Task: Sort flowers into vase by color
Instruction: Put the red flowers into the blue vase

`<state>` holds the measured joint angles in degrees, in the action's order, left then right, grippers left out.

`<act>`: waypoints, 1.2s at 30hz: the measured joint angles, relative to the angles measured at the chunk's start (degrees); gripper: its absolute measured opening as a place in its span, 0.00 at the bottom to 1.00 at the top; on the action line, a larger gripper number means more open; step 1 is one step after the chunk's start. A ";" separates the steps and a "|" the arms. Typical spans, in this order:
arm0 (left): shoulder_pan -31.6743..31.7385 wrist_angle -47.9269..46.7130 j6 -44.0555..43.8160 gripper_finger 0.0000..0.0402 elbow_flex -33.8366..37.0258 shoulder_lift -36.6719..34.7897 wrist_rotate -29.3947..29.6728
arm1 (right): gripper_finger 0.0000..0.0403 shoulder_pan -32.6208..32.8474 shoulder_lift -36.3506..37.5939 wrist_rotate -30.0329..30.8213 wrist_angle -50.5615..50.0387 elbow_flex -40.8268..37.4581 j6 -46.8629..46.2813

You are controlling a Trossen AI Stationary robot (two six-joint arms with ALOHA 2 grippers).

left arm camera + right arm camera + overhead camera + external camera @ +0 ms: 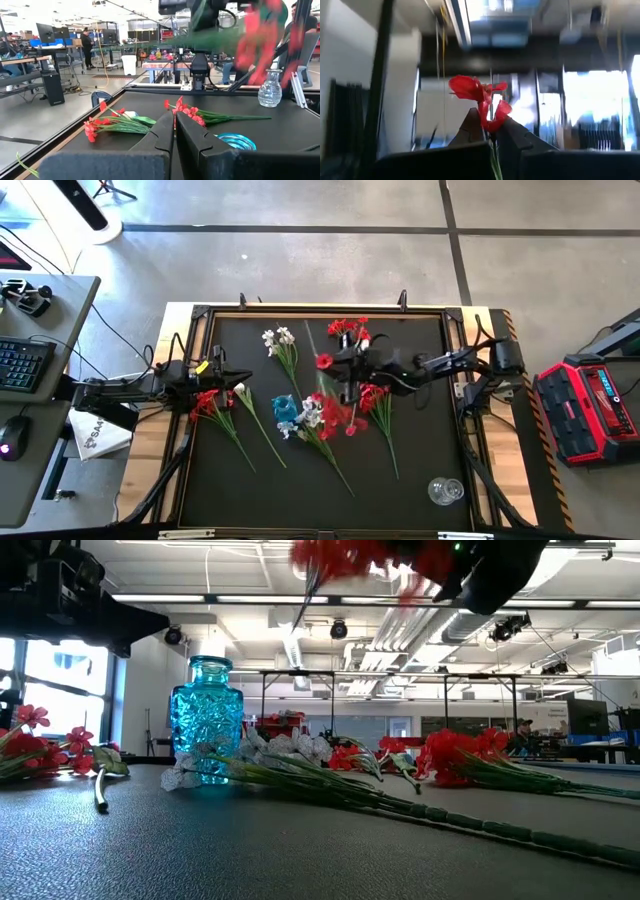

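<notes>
My right gripper [338, 370] hangs above the middle of the table, shut on a red flower sprig [476, 90]. In the low view that gripper [470, 575] is high above the blue vase [205, 720]. At the table's left edge my left gripper [175, 135] waits, shut and empty. Red flowers [210, 405] lie on the mat just beside it, and more red flowers [375, 398] and white flowers [280, 342] lie flat around the blue vase [285, 408]. A clear vase [445, 491] stands near the front right. My right gripper pinches the red sprig between its two fingers, just below the blossoms [487, 122]. The blossoms stand out past the fingertips and the green stem [494, 160] runs back between the fingers. The sprig is lifted clear of the table.
White flowers [300, 755] with long green stems lie across the mat in front of the blue vase. A red toolbox [590, 405] sits off the table's right side, and a desk with a keyboard [20, 365] off the left. People stand in the room beyond.
</notes>
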<state>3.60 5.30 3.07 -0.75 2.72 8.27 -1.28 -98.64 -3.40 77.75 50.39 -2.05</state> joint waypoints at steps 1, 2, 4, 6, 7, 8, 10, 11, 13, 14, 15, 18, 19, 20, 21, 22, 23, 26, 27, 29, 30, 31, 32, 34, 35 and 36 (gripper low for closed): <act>0.00 0.00 0.00 0.02 0.00 0.00 0.00 | 0.00 -0.20 0.00 -0.02 -3.13 0.00 -1.31; 0.00 0.00 0.00 0.02 0.00 0.00 0.00 | 0.00 -0.45 0.00 -0.02 -6.85 0.00 -2.74; 0.01 0.03 0.02 0.02 0.00 0.00 -0.02 | 0.00 -1.03 0.02 -0.06 -15.27 0.00 -5.31; 0.00 0.04 0.00 0.02 0.00 0.00 -0.04 | 0.00 -1.48 0.02 -0.07 -24.37 0.00 -6.90; 0.00 0.03 -0.02 0.02 0.00 0.00 -0.04 | 0.00 -1.69 0.02 -0.02 -28.82 0.00 -6.97; 0.01 0.04 -0.02 0.02 0.00 0.00 -0.04 | 0.00 -1.76 0.02 0.27 -32.93 0.00 -7.02; 0.00 0.04 0.02 0.02 0.00 0.00 -0.07 | 0.00 -1.79 0.02 1.72 -39.51 0.00 -7.87; 0.01 0.04 0.02 0.02 0.00 0.00 -0.07 | 0.00 -1.75 0.11 1.90 -42.09 0.00 -8.17; 0.00 0.04 0.04 0.02 0.00 0.00 -0.07 | 0.00 -1.74 0.60 2.09 -47.40 0.11 -8.44; 0.00 0.04 0.04 0.02 0.00 0.00 -0.08 | 0.00 -1.74 1.05 2.07 -50.56 0.54 -9.09; 0.00 0.03 0.04 0.02 0.00 0.00 -0.13 | 0.00 -1.74 1.63 1.78 -54.62 1.20 -9.80; 0.02 -0.01 0.10 0.02 0.00 0.00 -0.08 | 0.03 -2.15 3.15 0.50 -70.89 5.73 -11.02; 0.02 0.06 0.10 0.02 0.00 0.00 -0.03 | 0.06 -2.36 3.52 -0.01 -77.07 7.77 -11.07; 0.01 0.07 0.12 0.02 0.00 0.00 -0.04 | 0.09 -2.51 3.53 -0.41 -83.53 10.03 -10.71; 0.01 0.07 0.13 0.02 0.00 0.00 -0.02 | 0.14 -2.51 3.53 -0.70 -89.31 12.22 -9.44; 0.02 0.07 0.11 0.02 0.00 0.00 -0.04 | 0.18 -2.51 3.51 -0.74 -94.71 14.38 -7.79; 0.02 0.07 0.11 0.02 0.00 0.00 -0.02 | 0.23 -2.53 3.45 -0.62 -99.10 16.48 -5.73; 0.01 0.09 0.13 0.02 0.00 0.00 -0.02 | 0.39 -2.49 3.45 0.74 -107.74 21.06 4.11; 0.00 0.09 0.13 0.02 0.00 0.00 -0.02 | 0.43 -2.49 3.43 1.42 -110.01 22.21 8.56; 0.01 0.10 0.11 0.02 0.00 0.00 -0.02 | 0.51 -2.47 3.38 3.21 -113.01 23.97 17.39; 0.02 0.12 0.12 0.02 0.00 0.00 0.00 | 0.55 -2.47 3.38 4.91 -113.46 24.35 21.59; 0.01 0.14 0.13 0.02 0.00 0.00 -0.01 | 0.57 -2.49 3.38 6.64 -113.38 24.46 25.50; 0.00 0.23 0.13 0.02 0.00 0.00 0.00 | 0.59 -2.55 3.12 7.95 -113.28 24.43 29.04; 0.02 0.67 0.13 0.02 0.00 0.00 0.00 | 0.61 -3.25 1.82 9.33 -111.85 23.87 35.62; 0.02 0.87 0.11 0.02 0.00 0.00 0.00 | 0.61 -3.73 0.41 9.28 -111.58 23.74 38.19; 0.02 1.02 0.11 0.02 0.00 0.00 0.02 | 0.61 -4.23 -1.08 9.27 -111.15 23.60 40.57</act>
<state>3.61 6.32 3.18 -0.75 2.72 8.29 -5.51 -99.73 5.87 -33.41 73.99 38.52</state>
